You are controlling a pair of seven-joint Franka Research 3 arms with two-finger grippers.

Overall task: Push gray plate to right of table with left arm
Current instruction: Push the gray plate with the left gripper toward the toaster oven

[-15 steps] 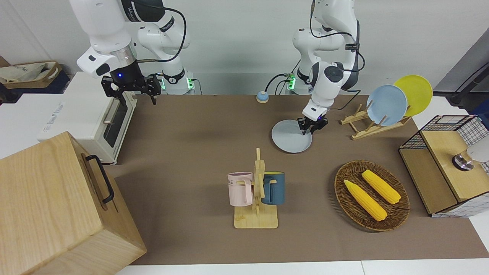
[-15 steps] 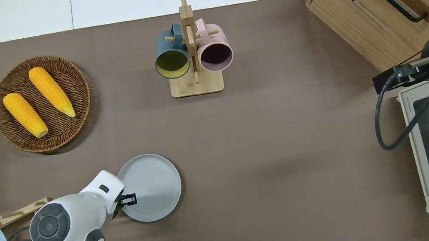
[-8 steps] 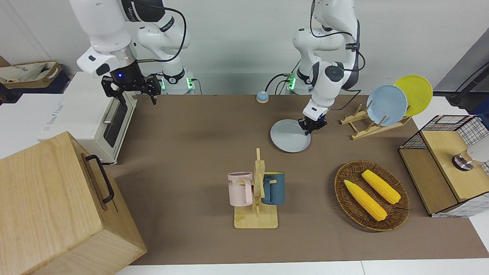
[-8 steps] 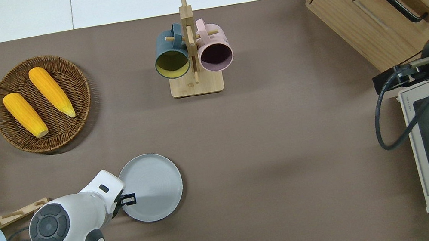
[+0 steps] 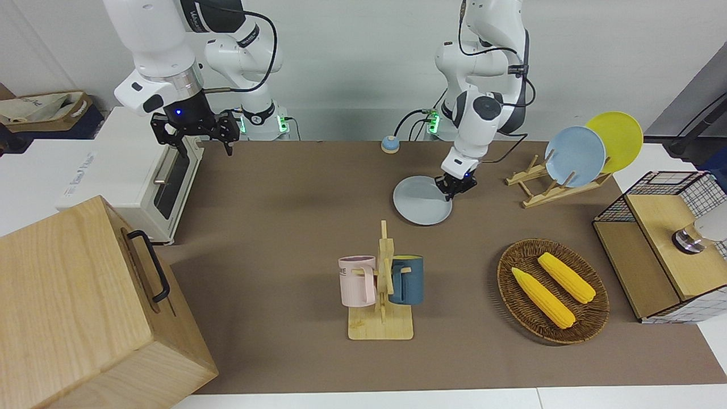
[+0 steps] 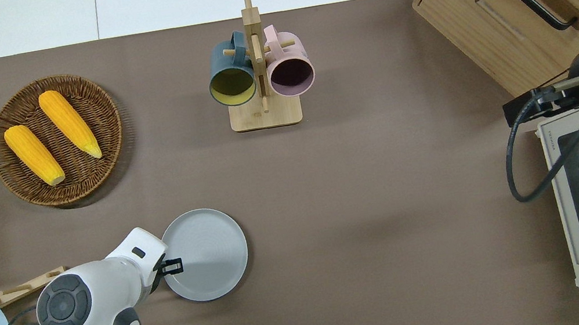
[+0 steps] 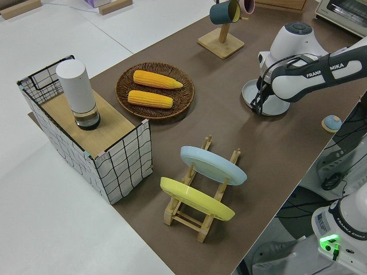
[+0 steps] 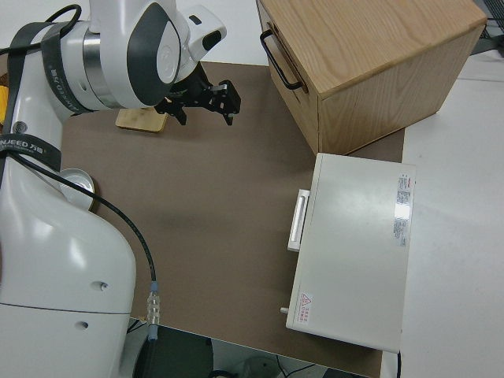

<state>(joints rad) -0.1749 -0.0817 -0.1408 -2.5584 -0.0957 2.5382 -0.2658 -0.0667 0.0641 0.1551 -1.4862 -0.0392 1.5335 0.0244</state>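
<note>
The gray plate [image 5: 419,205] [image 6: 209,252] [image 7: 278,106] lies flat on the brown table [image 5: 284,227] [image 6: 390,198], nearer to the robots than the mug stand. My left gripper [image 5: 454,190] [image 6: 170,266] [image 7: 258,104] is low at the plate's rim, on the edge toward the left arm's end of the table, and seems to touch it. My right gripper [image 5: 199,139] [image 8: 203,106] is parked, open and empty.
A mug stand [image 5: 381,318] [image 6: 266,116] holds a pink and a blue mug. A wicker basket [image 5: 505,267] [image 6: 9,174] holds two corn cobs. A rack holds a sky-blue plate [image 5: 575,156] and a yellow plate [image 5: 622,133]. A toaster oven [image 5: 130,170] and a wooden cabinet [image 5: 74,307] stand at the right arm's end.
The left gripper and the gray plate have slid together a short way toward the right arm's end of the table. The right arm has not moved.
</note>
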